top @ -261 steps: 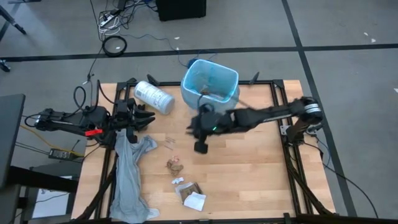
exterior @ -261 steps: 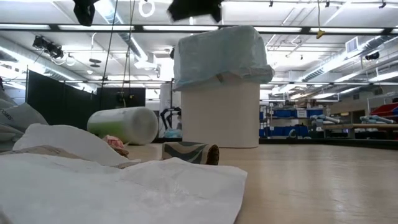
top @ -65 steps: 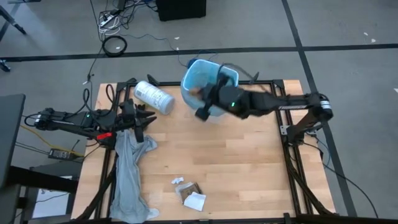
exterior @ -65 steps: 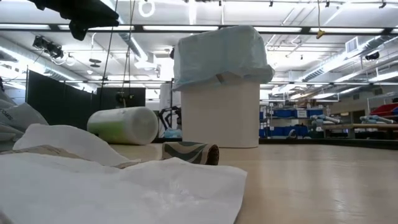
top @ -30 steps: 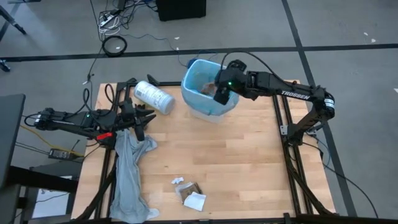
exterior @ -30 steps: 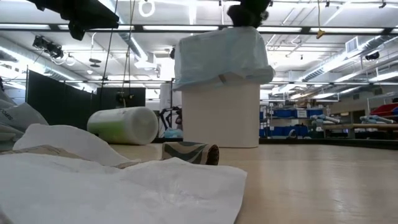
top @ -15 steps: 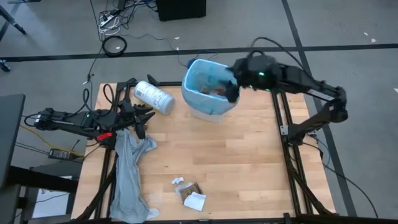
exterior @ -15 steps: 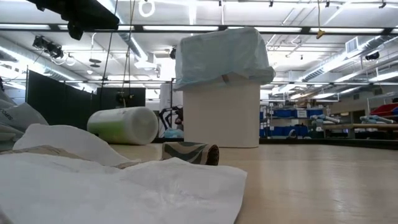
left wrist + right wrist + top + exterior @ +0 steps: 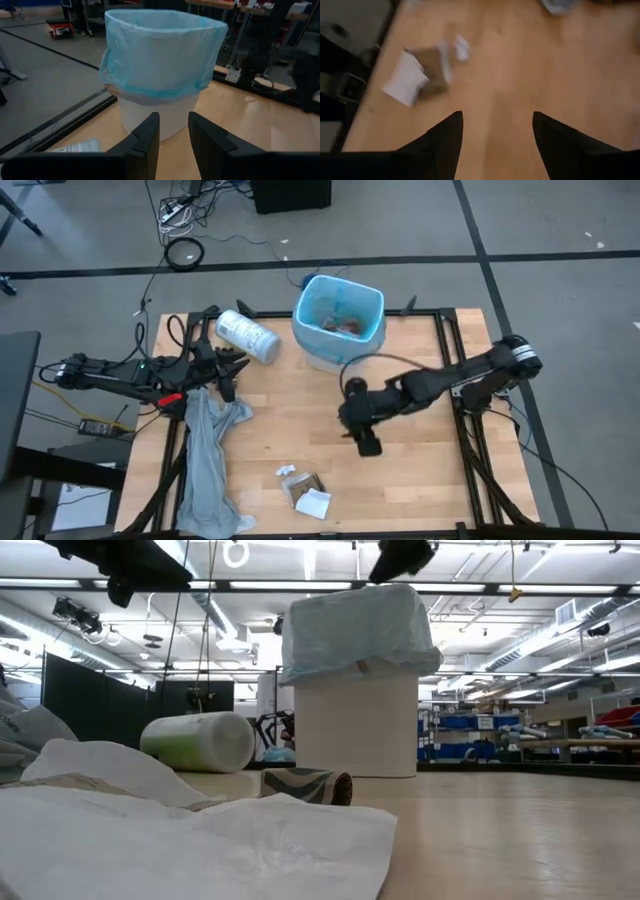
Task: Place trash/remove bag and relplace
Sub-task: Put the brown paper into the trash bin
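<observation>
High view: the right end effector (image 9: 366, 442) hangs over the middle of the wooden counter (image 9: 420, 480), right of centre, pointing toward the near edge; from here I cannot tell how wide its fingers stand. The left end effector (image 9: 228, 366) sits at the left side of the counter, just beside the white printed roll (image 9: 247, 336) and above the top of the long grey plastic sheet (image 9: 210, 465). The bin (image 9: 338, 322) stands at the far edge, lined with the light-blue bag (image 9: 305, 315); brown scraps of trash (image 9: 343, 326) lie inside it. More trash (image 9: 306, 491), a white paper, a brown wrapper and a small white scrap, lies near the counter's near edge, apart from both arms.

Low view: the bin (image 9: 355, 730) stands upright in the middle with the bag (image 9: 357, 628) folded over its rim. The roll (image 9: 197, 741) lies on its side to the left, a small brown wrapper (image 9: 305, 785) in front of the bin, and white paper (image 9: 190, 840) fills the foreground.

Left wrist view: the left end effector (image 9: 173, 135) has its two fingers a narrow gap apart, holding nothing, aimed at the bin (image 9: 157, 112) and its bag (image 9: 160, 55).

Right wrist view: the right end effector (image 9: 496, 145) has its fingers spread wide and empty, above bare wood, with the white paper and brown wrapper (image 9: 422, 75) lying on the counter beyond it
</observation>
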